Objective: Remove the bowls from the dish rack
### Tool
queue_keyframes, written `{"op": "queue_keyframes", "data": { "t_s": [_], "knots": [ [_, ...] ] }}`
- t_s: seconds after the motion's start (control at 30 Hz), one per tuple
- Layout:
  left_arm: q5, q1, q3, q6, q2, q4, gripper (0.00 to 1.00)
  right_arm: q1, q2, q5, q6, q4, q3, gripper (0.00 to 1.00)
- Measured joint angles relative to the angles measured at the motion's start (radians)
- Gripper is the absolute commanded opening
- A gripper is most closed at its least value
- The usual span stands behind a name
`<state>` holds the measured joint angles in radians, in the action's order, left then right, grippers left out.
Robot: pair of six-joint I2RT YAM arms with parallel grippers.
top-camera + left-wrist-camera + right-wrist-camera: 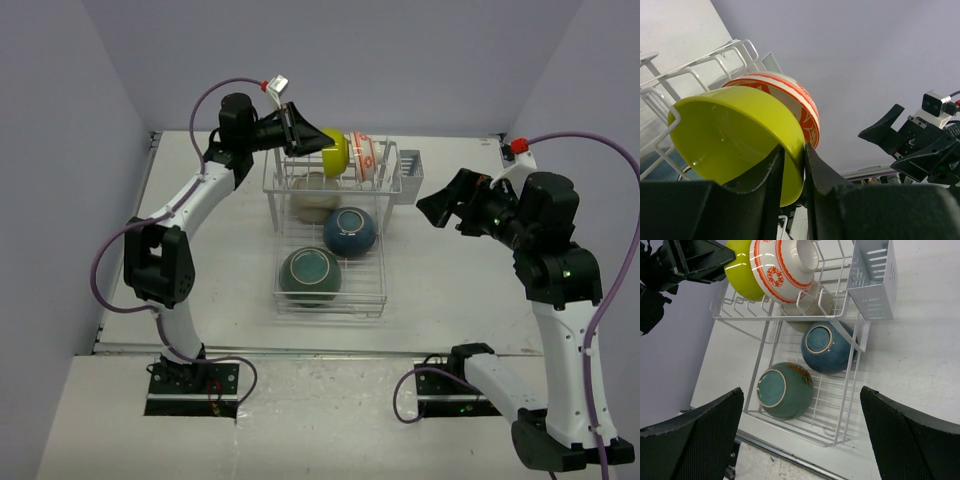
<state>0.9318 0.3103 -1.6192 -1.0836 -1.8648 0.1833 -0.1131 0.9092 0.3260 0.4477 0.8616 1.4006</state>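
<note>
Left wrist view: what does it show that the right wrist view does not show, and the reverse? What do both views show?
Only the left wrist view: a close look at the left jaws clamped on the rim of the yellow bowl, one finger inside and one outside.
Only the right wrist view: the teal bowl, foot ring up, on the lower grid of the rack, and the caddy.
Both: the yellow bowl and the patterned bowl, on edge side by side in the rack's upper shelf, and at least part of the blue bowl.
</note>
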Motion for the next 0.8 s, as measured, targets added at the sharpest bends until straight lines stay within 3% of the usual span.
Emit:
{"op": "queue_keyframes", "data": {
  "t_s": [0.2,0.4,0.8],
  "knots": [
    [0.017,0.001,-0.011,-0.029,-0.009,0.026,0.08,0.000,0.000,-0.002,0.000,0.000,-0.001,0.99],
    [0.049,0.014,-0.011,-0.060,-0.013,0.049,0.00,0.000,0.000,-0.004,-0.001,0.000,-0.002,0.99],
    [0.060,0.011,0.022,-0.085,-0.013,0.127,0.00,-0.005,0.003,-0.003,-0.001,0.000,-0.002,0.99]
  ]
}}
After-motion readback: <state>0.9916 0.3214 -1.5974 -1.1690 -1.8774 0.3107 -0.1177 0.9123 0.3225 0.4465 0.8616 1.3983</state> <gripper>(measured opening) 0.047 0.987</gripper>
